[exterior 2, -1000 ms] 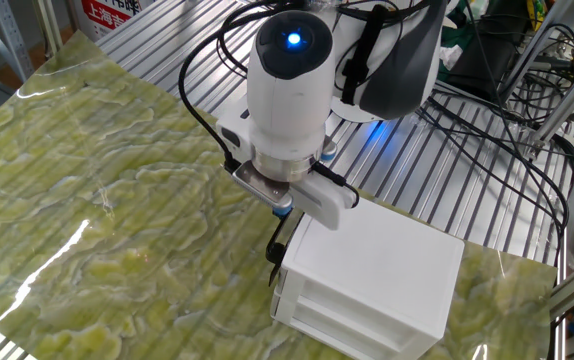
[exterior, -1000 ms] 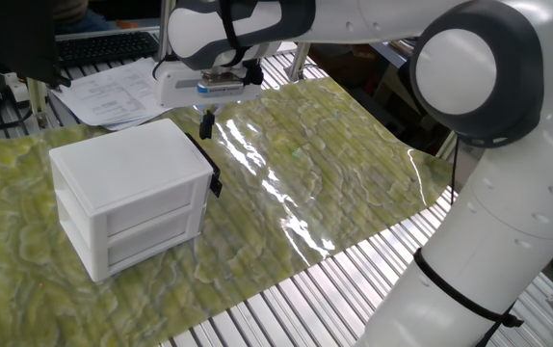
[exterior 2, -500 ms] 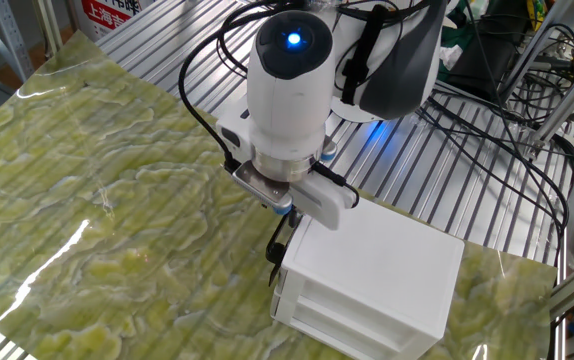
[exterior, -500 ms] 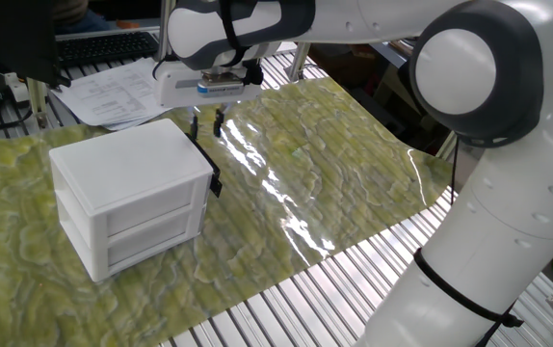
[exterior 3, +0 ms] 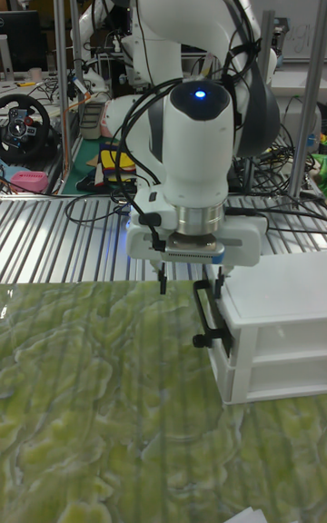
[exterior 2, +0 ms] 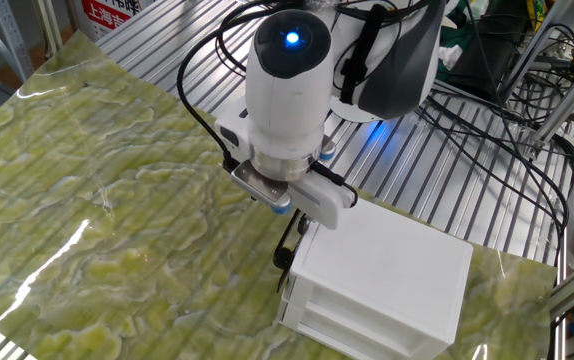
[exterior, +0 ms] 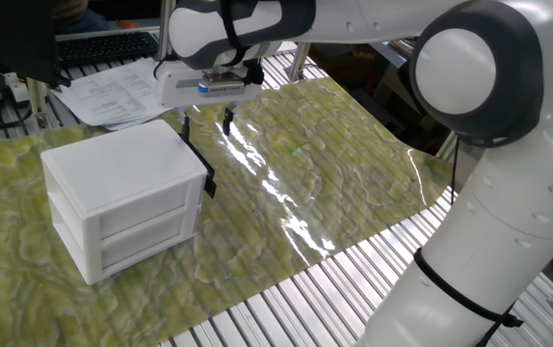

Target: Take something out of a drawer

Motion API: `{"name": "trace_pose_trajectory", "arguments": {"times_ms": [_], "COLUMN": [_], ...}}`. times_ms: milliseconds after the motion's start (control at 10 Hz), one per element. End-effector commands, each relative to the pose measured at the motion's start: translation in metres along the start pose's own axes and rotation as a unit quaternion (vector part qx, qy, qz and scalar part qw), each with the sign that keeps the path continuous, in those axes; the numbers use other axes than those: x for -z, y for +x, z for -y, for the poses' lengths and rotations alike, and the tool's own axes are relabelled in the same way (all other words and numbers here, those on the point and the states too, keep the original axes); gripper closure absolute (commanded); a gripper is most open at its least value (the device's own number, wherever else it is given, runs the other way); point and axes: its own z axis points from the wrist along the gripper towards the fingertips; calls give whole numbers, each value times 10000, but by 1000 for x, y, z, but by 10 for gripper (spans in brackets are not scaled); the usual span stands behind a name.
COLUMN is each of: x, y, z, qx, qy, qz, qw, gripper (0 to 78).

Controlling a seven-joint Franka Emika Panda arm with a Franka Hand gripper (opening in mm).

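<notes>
Claw poised at the drawer handle, drawer shut, block unseen.

In one fixed view, the claw hung spread, empty, just above the black handle of the white drawer box on the bench. In the other fixed view, the handle ran vertically, directly below the claw. In the tall fixed view, the upper drawer sat closed just behind the handle; the wooden block, presumably inside, showed nowhere.

Glossy green sheet; white plastic box.
</notes>
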Motion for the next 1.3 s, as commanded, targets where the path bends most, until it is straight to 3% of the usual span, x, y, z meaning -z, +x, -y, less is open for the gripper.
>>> {"name": "trace_pose_trajectory", "arguments": {"times_ms": [100, 200, 600, 1300], "x": [1, -6, -6, -10], "y": [-1, -12, -20, -16], "z": [0, 12, 21, 18], "qx": [69, 161, 276, 354], "qy": [1, 54, 67, 57], "qz": [4, -12, 2, -18], "qw": [10000, 9999, 9996, 9994], "gripper": [1, 1, 1, 1]}}
